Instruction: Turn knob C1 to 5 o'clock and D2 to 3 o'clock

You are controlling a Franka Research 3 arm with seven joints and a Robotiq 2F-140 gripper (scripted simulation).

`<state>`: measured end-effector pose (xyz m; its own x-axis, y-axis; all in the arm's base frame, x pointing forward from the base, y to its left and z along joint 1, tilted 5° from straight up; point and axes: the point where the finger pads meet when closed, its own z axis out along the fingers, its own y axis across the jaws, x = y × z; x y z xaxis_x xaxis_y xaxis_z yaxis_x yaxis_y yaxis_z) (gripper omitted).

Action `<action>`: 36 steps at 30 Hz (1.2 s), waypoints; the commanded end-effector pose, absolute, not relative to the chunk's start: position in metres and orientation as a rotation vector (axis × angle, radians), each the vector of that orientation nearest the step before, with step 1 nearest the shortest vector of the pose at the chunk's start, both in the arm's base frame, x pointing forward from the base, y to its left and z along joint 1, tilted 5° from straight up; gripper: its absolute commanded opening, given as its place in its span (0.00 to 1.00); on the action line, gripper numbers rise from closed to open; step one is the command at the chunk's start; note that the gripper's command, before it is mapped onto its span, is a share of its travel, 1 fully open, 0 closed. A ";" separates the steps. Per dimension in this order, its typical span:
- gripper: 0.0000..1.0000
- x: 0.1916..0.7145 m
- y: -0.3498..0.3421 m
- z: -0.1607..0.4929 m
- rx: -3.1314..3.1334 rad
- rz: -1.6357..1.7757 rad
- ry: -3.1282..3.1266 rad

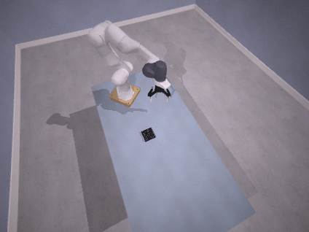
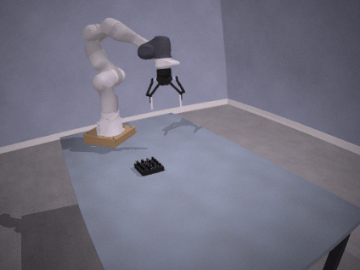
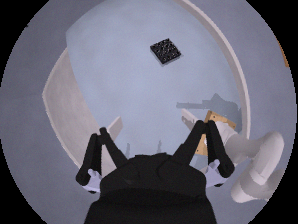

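Observation:
The knob box (image 1: 149, 134) (image 2: 151, 166) (image 3: 169, 52) is a small black square box with rows of small knobs, standing on the blue-grey table. The knobs and their white lines are too small to read in any view. My gripper (image 1: 159, 95) (image 2: 165, 102) (image 3: 151, 118) is open wide and empty. It hangs high above the table's rear part, well away from the box, with its fingers pointing down.
The arm's base stands on a wooden plate (image 1: 124, 95) (image 2: 109, 137) at the rear of the table (image 1: 175, 175) (image 2: 221, 199). The table's edge and a dark leg (image 2: 337, 255) show at the front right. Grey floor surrounds the table.

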<state>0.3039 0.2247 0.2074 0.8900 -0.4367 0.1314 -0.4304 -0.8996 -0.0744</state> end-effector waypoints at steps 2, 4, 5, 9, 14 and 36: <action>1.00 0.304 0.225 0.207 -3.012 -0.225 0.691; 1.00 0.304 0.225 0.207 -3.012 -0.225 0.691; 1.00 0.304 0.225 0.207 -3.012 -0.225 0.691; 1.00 0.304 0.225 0.207 -3.012 -0.225 0.691; 1.00 0.304 0.225 0.207 -3.012 -0.225 0.691; 1.00 0.362 0.187 0.169 -3.026 -0.096 0.355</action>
<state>0.3483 0.1937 0.1747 0.9303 -0.3631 0.0512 -0.3582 -0.9297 -0.0856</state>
